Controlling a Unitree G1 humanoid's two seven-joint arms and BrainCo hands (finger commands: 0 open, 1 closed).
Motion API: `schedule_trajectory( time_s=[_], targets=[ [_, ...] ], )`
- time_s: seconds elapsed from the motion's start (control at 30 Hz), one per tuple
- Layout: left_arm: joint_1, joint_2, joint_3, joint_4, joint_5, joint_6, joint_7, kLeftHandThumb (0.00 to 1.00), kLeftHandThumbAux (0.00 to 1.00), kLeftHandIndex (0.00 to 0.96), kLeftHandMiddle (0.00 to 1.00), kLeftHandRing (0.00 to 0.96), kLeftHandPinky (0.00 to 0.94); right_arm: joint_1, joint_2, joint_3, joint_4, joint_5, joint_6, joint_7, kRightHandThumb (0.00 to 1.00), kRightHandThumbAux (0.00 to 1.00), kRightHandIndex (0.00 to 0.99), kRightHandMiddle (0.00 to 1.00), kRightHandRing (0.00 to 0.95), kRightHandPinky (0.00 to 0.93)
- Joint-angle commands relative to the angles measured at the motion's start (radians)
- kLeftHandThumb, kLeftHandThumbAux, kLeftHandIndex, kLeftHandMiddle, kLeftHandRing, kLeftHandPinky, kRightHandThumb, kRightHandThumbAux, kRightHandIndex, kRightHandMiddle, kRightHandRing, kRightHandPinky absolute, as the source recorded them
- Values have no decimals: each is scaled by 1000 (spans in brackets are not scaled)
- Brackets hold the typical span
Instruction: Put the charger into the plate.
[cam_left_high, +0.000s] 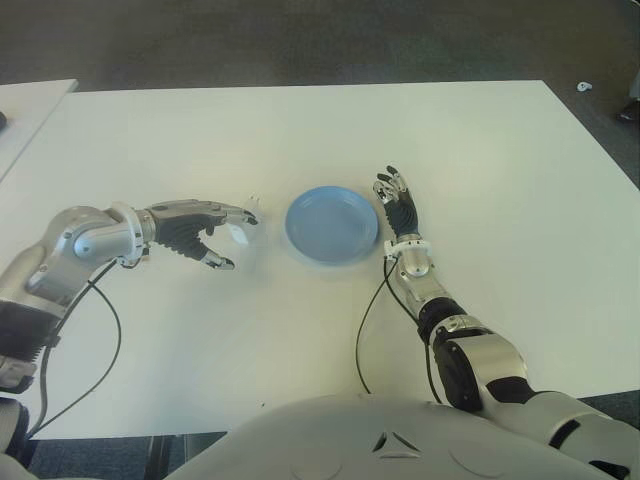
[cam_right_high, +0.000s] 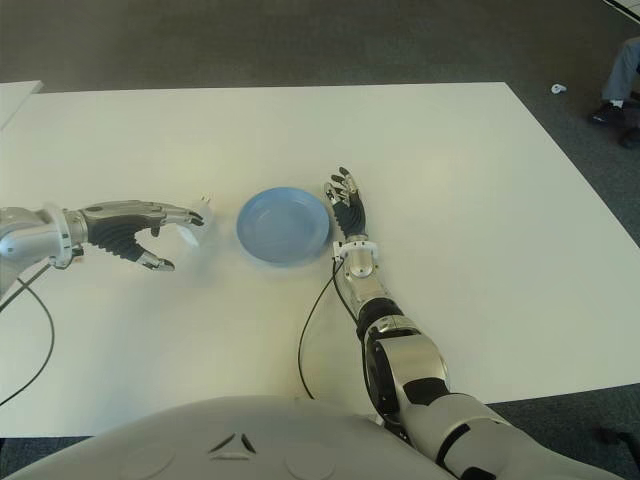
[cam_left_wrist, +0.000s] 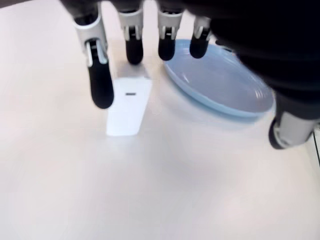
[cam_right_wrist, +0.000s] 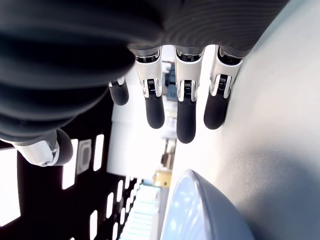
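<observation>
the open left hand (cam_left_high: 215, 232) hovers over the white charger (cam_left_wrist: 129, 105), plate (cam_left_high: 332, 224) just beyond its fingertips.

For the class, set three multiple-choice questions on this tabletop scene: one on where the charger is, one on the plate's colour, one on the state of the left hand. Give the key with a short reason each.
1. Where is the charger?
A. In the plate
B. On the table, on the robot's left of the plate
C. In the right hand

2. What colour is the plate?
A. Red
B. Light blue
C. Black

3. What is the left hand doing?
A. Fingers spread over the charger, not closed on it
B. Holding the plate
C. Clenched in a fist far from the charger

Key: 1 B, the white block lies on the table beside the plate's rim. 2 B, both eye views show it pale blue. 3 A, the left wrist view shows fingertips above the charger, none gripping. The right hand shows open on the plate's other side.
</observation>
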Motion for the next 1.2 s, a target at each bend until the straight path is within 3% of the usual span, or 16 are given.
schedule_trajectory(
  time_s=[0.03,0.37,0.53,0.77,1.07,1.2],
  targets=[
    [49,24,7,-66,-5,58,-75,0,411,0,68,186,331,121,4,1,87,3,111,11,0,388,0,201,253,229],
    [94,0,96,-121,25,54,5,0,434,1,173,221,273,122,7,-5,90,8,106,11,0,422,0,196,260,268],
    [108,-38,129,-104,38,8,78,0,488,20,198,232,269,123,8,-4,90,8,105,9,0,429,0,191,259,288],
    [105,-90,145,-35,66,-72,176,0,547,57,229,250,273,124,10,-5,90,7,102,0,0,439,0,193,264,298],
    [90,-135,147,4,133,-93,264,0,590,108,270,288,299,125,10,-6,91,7,100,-5,0,460,0,191,267,292],
    [80,-171,146,31,165,-111,328,0,620,139,291,320,368,123,9,-6,94,5,99,-9,0,467,0,195,273,303]
  ],
)
